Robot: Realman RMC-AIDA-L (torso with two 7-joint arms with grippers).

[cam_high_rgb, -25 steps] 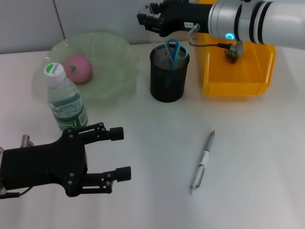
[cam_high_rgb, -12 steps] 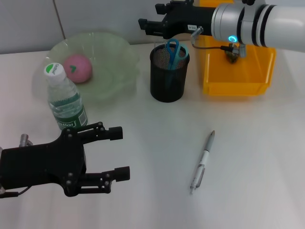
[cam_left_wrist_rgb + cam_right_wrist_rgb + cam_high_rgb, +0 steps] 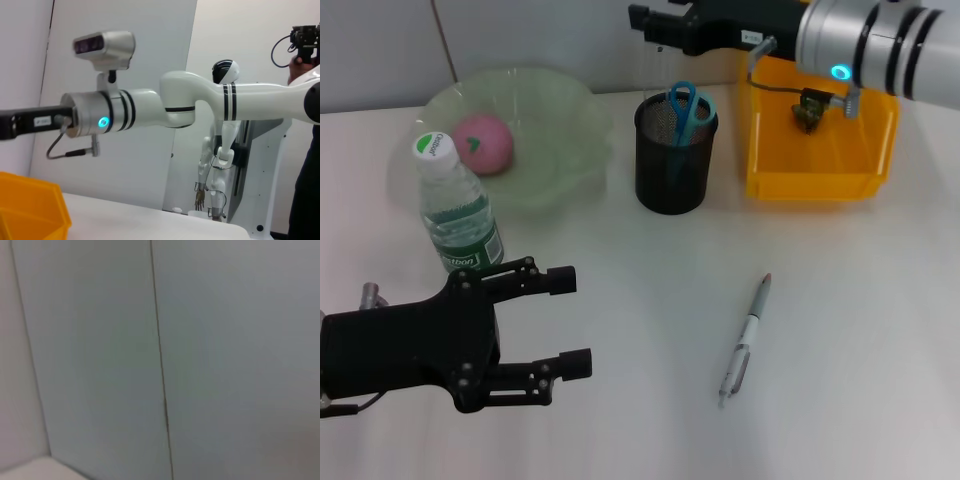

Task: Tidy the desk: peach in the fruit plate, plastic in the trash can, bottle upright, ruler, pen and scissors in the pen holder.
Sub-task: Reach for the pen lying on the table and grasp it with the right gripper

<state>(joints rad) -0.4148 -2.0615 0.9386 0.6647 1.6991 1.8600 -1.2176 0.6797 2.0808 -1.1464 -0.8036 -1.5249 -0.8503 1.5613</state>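
Desk (image 3: pixel 860 330): white; everything below sits on it.
Right arm (image 3: pixel 880 35): mine, stretched across the far edge above the bin and holder.
Left gripper (image 3: pixel 575 322): mine, high over the near left of the desk, fingers spread, holding nothing, idle.
Plate (image 3: pixel 560 170): green, far left, with the peach (image 3: pixel 483 143) inside. That item looks done.
Bin (image 3: pixel 820 150): yellow, far right, just beside the holder; a small dark scrap lies inside, probably the plastic.
Holder (image 3: pixel 672 160): black mesh, between plate and bin. Scissors (image 3: pixel 684 106) stand in it, blue handles up. Ruler: I cannot make it out.
Bottle (image 3: pixel 455 205): upright, cap on, just in front of the plate. Done.
Right gripper (image 3: pixel 642 18): up at the back, above and behind the holder, clear of its rim, carrying nothing that I can see. Its fingers are partly open.
Pen (image 3: pixel 745 338): flat on the desk, near right of centre, well apart from the holder. By my reading the last item left.
Risk 1: the pen is thin and lies flat; a pinch from above could skid it or roll it off line.
Risk 2: swinging my right arm down from here could clip the scissor handles or tip the holder.
Risk 3: carried askew, the pen could strike the rim and bounce out.
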